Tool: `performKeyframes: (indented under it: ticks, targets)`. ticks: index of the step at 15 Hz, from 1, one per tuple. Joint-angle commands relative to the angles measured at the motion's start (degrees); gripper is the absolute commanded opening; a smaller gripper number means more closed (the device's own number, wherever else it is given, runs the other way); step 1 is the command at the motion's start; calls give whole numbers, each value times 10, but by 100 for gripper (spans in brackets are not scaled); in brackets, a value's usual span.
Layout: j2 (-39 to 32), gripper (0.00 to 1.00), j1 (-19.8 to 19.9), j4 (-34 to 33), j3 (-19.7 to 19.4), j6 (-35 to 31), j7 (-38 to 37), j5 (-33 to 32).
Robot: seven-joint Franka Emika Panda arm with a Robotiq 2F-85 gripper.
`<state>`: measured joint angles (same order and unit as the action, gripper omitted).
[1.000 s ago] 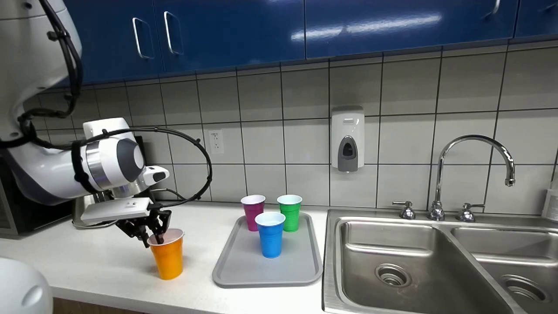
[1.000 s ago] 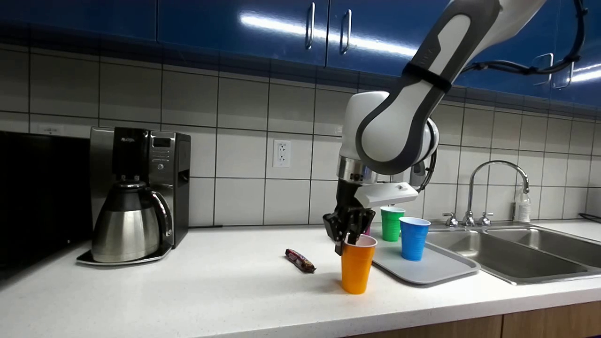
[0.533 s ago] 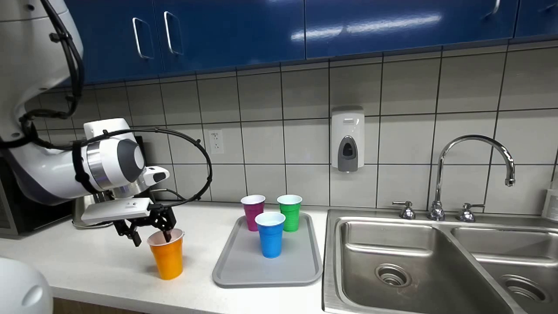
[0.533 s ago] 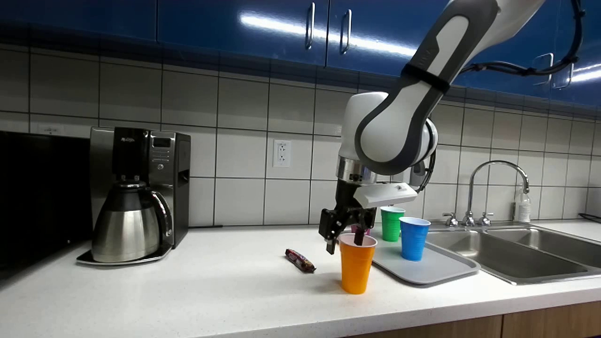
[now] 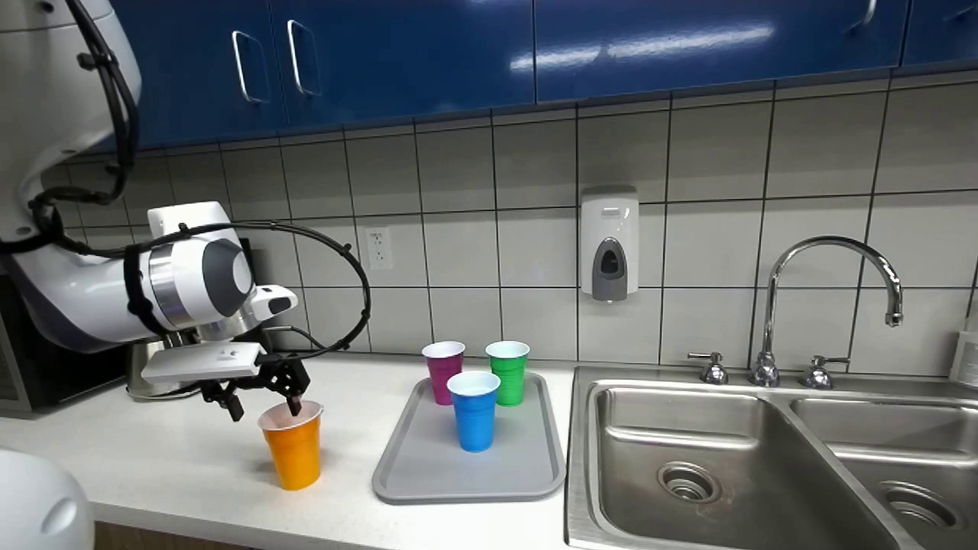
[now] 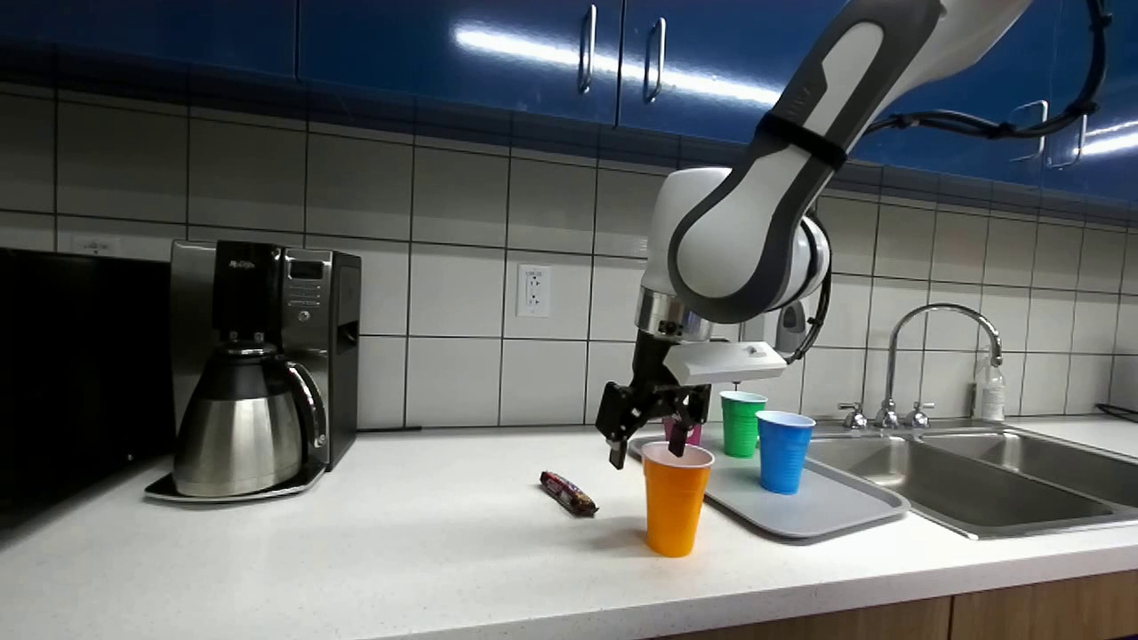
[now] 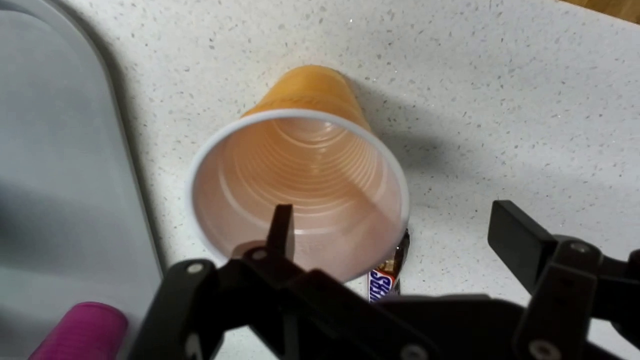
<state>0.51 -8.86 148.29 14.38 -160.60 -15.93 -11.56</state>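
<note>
An orange cup (image 5: 296, 458) with a pale inside stands upright on the white counter in both exterior views. My gripper (image 6: 647, 457) is open just above its rim, fingers wide apart and nothing held between them. In the wrist view, one finger (image 7: 282, 227) overlaps the mouth of the orange cup (image 7: 310, 92), while the opposite finger (image 7: 517, 237) is outside it, over bare counter. Whether the nearer fingertip touches the cup, I cannot tell. A wrapped chocolate bar (image 6: 569, 494) lies beside the cup, partly hidden behind it and the gripper in the wrist view.
A grey tray (image 5: 428, 477) carries a blue cup (image 5: 475, 416), a green cup (image 5: 510, 382) and a purple cup (image 5: 445, 374). Past it are a steel sink (image 5: 764, 458) and faucet (image 5: 772, 305). A coffee maker (image 6: 307, 356) stands by the wall; blue cabinets (image 6: 462, 53) hang overhead.
The fingers, close together at the cup's rim a second ago, have spread wide. The gripper has risen slightly, and the orange cup stays standing in place.
</note>
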Motion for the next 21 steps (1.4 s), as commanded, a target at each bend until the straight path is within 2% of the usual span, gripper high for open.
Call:
performKeyframes:
  ticks: [1,13,21]
  targets:
    - [30,100,-14,11,-7,-12,5,32]
    - [101,100,-12,36,-19,-55,22,109]
    - [122,100,7,34,-58,-74,29,132]
